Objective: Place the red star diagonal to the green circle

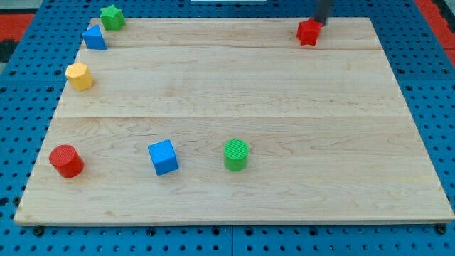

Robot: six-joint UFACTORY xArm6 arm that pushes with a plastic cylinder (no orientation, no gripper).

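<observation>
Star: red star [308, 32] — judged light, rigid, easily slid.
Contact: tip [318, 23] at its upper-right edge.
Hand: none fitted — state cannot be told.

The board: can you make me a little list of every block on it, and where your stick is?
red star: top right
my tip: at the red star's upper right edge
green circle: low, near the middle
blue cube: left of the green circle
red cylinder: bottom left
yellow block: left edge
blue block: top left
green star: top left corner
</observation>
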